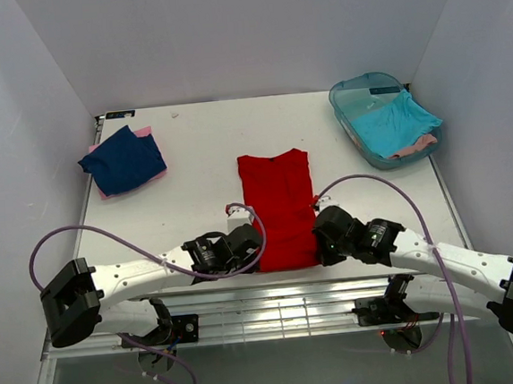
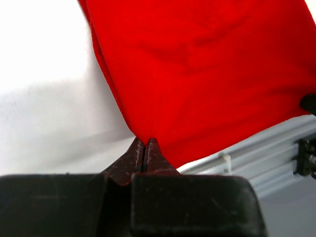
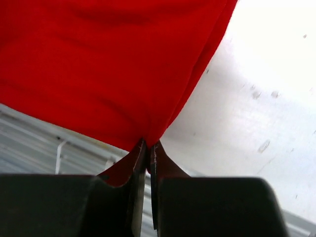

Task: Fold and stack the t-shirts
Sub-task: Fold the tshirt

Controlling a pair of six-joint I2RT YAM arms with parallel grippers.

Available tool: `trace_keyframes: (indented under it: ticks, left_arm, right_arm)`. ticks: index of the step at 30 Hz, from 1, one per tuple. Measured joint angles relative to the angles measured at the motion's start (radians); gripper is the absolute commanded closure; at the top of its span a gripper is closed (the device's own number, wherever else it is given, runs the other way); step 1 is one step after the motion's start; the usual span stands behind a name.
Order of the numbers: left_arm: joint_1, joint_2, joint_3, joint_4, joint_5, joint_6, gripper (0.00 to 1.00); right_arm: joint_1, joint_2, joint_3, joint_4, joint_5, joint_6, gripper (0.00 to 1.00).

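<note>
A bright red t-shirt (image 1: 278, 203) lies lengthwise in the middle of the table, sides folded in, collar at the far end. My left gripper (image 1: 254, 246) is shut on its near left corner; the left wrist view shows the red cloth (image 2: 207, 74) pinched at the jaw tips (image 2: 143, 141). My right gripper (image 1: 322, 238) is shut on its near right corner; the right wrist view shows the cloth (image 3: 98, 74) pinched at the tips (image 3: 148, 144). A folded navy blue t-shirt (image 1: 123, 159) lies on a pink one (image 1: 146, 131) at the far left. A turquoise t-shirt (image 1: 394, 121) and pink cloth (image 1: 414, 147) lie in the tub.
The translucent teal plastic tub (image 1: 356, 93) stands at the far right corner. The table's near edge with metal rails (image 1: 275, 303) runs just below the shirt's hem. White walls close in the far and side edges.
</note>
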Motion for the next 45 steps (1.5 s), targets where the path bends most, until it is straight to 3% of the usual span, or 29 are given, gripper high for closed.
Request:
trace_keyframes:
  ticks: [8, 17, 24, 34, 45]
  left_arm:
    - [-0.099, -0.033, 0.081, -0.202, -0.019, -0.082, 1.0]
    - [-0.099, -0.033, 0.294, -0.314, -0.2, -0.091, 1.0]
    - [-0.087, -0.033, 0.327, -0.327, -0.379, -0.111, 1.0]
    - [0.085, 0.018, 0.282, -0.053, -0.431, 0.063, 1.0]
    - [0.232, 0.184, 0.291, 0.234, -0.296, 0.278, 1.0]
  right_arm:
    - [0.15, -0.012, 0.113, -0.185, 0.006, 0.11, 0.92]
    - [0.159, 0.143, 0.416, -0.251, 0.187, 0.072, 0.92]
    - [0.149, 0.227, 0.49, -0.248, 0.361, 0.01, 0.92]
    - [0.016, 0.274, 0.488, -0.096, 0.443, -0.126, 0.92]
    - [-0.106, 0.39, 0.49, 0.069, 0.44, -0.275, 0.92]
